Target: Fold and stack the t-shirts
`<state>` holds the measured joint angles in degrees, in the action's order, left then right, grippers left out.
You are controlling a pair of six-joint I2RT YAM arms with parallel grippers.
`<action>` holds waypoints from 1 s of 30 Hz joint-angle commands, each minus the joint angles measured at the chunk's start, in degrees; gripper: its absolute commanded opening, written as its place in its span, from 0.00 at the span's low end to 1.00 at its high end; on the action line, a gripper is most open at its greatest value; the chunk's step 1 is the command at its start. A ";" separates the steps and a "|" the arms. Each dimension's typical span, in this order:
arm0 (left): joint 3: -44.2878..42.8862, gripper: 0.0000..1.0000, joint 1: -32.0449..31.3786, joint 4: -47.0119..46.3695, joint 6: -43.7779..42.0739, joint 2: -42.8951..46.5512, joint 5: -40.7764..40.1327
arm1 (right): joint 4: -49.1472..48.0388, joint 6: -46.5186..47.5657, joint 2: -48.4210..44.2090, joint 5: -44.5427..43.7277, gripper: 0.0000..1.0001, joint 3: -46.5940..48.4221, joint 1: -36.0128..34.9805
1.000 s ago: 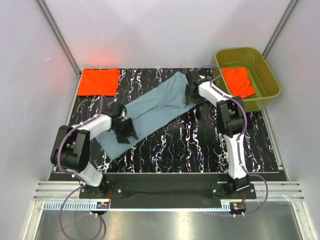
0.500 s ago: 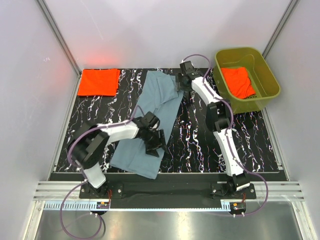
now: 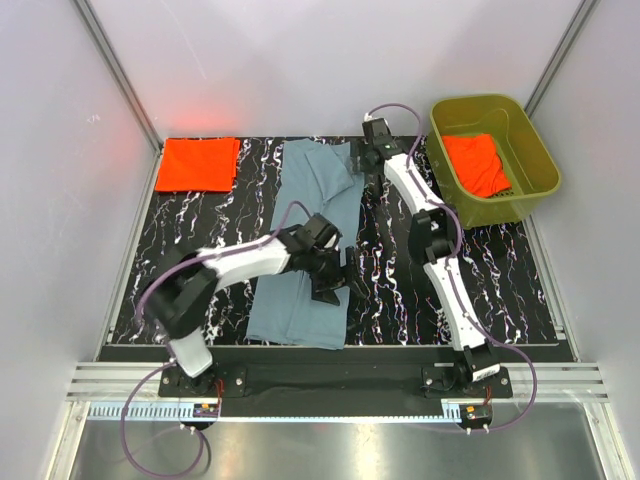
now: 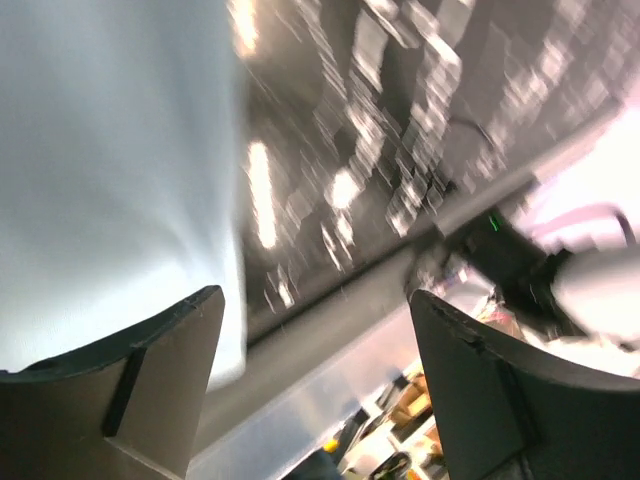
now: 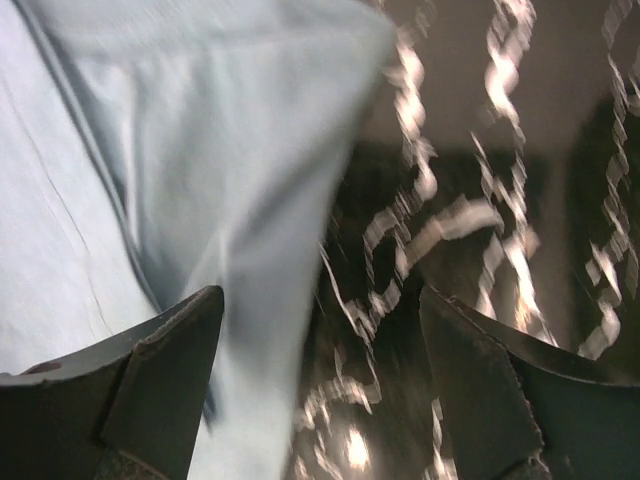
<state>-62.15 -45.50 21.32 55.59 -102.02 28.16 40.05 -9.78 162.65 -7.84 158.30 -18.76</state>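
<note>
The blue-grey t-shirt lies as a long folded strip running from the far edge of the mat to its near edge. My left gripper hangs open just off the strip's right edge near its near end, with nothing between the fingers; the left wrist view shows the cloth to the left of the gripper. My right gripper is open at the strip's far right corner; in its wrist view the cloth edge lies beside the gripper. A folded orange-red t-shirt lies at the far left.
An olive-green tub stands at the far right with a crumpled orange-red t-shirt inside. The black marbled mat covers the table. Grey walls enclose the left, right and far sides.
The blue-grey shirt swung from a diagonal to lying front to back. Both grippers opened and let it go; the left arm moved right and nearer, the right arm farther back.
</note>
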 commanded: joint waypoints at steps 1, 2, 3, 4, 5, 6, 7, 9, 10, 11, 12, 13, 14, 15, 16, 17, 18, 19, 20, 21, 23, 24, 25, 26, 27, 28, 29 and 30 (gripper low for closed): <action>0.10 0.80 -0.65 7.74 -4.24 15.50 -2.40 | 8.52 -4.18 -11.98 0.97 0.88 -1.41 1.01; 0.19 0.80 0.57 11.08 -6.00 21.01 -6.50 | 14.90 -6.54 -15.57 3.07 0.88 -1.85 1.01; 0.97 0.80 1.71 16.68 -9.85 23.42 -8.11 | 17.75 -8.31 -17.70 4.22 0.88 -4.64 0.92; 1.76 0.80 3.29 18.47 -12.06 25.36 -8.91 | 19.78 -9.63 -19.98 5.80 0.91 -7.54 0.92; 3.86 0.79 7.75 20.93 -14.00 28.33 -8.22 | 21.19 -11.47 -25.57 7.73 0.93 -11.22 0.84; 4.75 0.78 10.49 21.82 -15.85 29.41 -6.99 | 21.03 -12.10 -28.58 7.66 0.95 -19.96 0.40; 5.28 0.77 13.21 22.53 -18.82 30.12 -6.11 | 20.07 -12.54 -31.57 7.66 0.95 -24.22 -0.74; 6.25 0.77 20.07 23.85 -20.60 32.49 -6.71 | 16.56 -12.37 -37.57 6.87 0.95 -32.13 -2.50; 6.25 0.77 22.01 24.20 -21.48 33.02 -6.80 | 16.20 -12.72 -38.28 6.78 0.94 -32.61 -4.16; 5.82 0.77 25.25 24.47 -21.67 33.89 -6.81 | 16.46 -15.16 -37.94 6.96 0.94 -32.53 -5.13; 5.64 0.78 26.50 24.56 -21.67 34.34 -7.24 | 16.55 -17.36 -37.41 7.04 0.94 -32.01 -6.01; 5.38 0.78 27.38 24.82 -21.84 34.60 -8.20 | 16.29 -22.60 -36.88 6.96 0.93 -31.83 -8.54; 4.42 0.79 28.78 26.21 -22.19 34.43 -11.52 | 15.76 -24.65 -34.96 6.00 0.93 -31.22 -9.96; 3.88 0.79 29.75 27.36 -23.24 34.08 -13.12 | 15.93 -26.06 -33.73 5.56 0.93 -28.42 -11.89; 3.53 0.80 30.81 28.15 -23.86 32.60 -14.35 | 16.80 -28.60 -30.75 4.16 0.92 -26.57 -13.48; 3.01 0.80 33.25 29.55 -24.47 31.71 -14.97 | 17.33 -29.85 -29.33 1.10 0.93 -24.90 -16.62; 3.09 0.80 34.76 30.00 -25.00 30.83 -14.63 | 17.95 -30.64 -27.67 0.02 0.93 -21.75 -17.61; 3.35 0.79 35.99 30.09 -26.14 30.30 -14.19 | 19.52 -32.82 -26.00 -1.55 0.94 -19.80 -18.41; 4.22 0.79 38.61 29.92 -26.58 29.86 -13.40 | 22.67 -33.98 -22.67 -3.40 0.94 -18.22 -19.37; 4.67 0.79 39.68 29.74 -27.02 30.12 -13.22 | 23.48 -35.03 -21.51 -3.50 0.94 -17.51 -19.47; 5.63 0.79 42.05 29.22 -28.69 31.00 -12.96 | 23.32 -36.36 -19.23 -4.20 0.94 -18.28 -19.99; 5.72 0.79 42.42 29.04 -29.57 31.26 -12.96 | 23.23 -36.01 -18.43 -4.38 0.95 -18.38 -20.26; 6.16 0.79 42.59 28.95 -29.84 31.44 -12.78 | 23.05 -35.23 -16.42 -4.38 0.95 -17.85 -20.35; 6.77 0.79 42.86 28.86 -30.10 31.44 -12.43 | 23.14 -34.70 -15.35 -5.51 0.95 -17.41 -20.26; 7.30 0.79 42.86 28.86 -30.28 31.44 -12.43 | 23.14 -34.00 -14.56 -6.48 0.95 -16.71 -20.35; 8.61 0.79 42.95 28.78 -30.11 31.44 -12.69 | 23.14 -32.34 -13.16 -7.53 0.95 -16.62 -20.26; 9.41 0.78 42.95 28.78 -29.76 31.44 -13.04 | 23.05 -31.27 -12.36 -7.89 0.94 -16.36 -20.17; 10.46 0.77 42.95 28.34 -29.14 31.62 -13.13 | 23.23 -30.13 -11.83 -8.33 0.94 -16.01 -20.17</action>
<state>-53.93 -2.76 50.09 27.64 -71.70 15.59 61.95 -41.74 148.51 -10.92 140.27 -40.29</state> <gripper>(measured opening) 0.780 0.942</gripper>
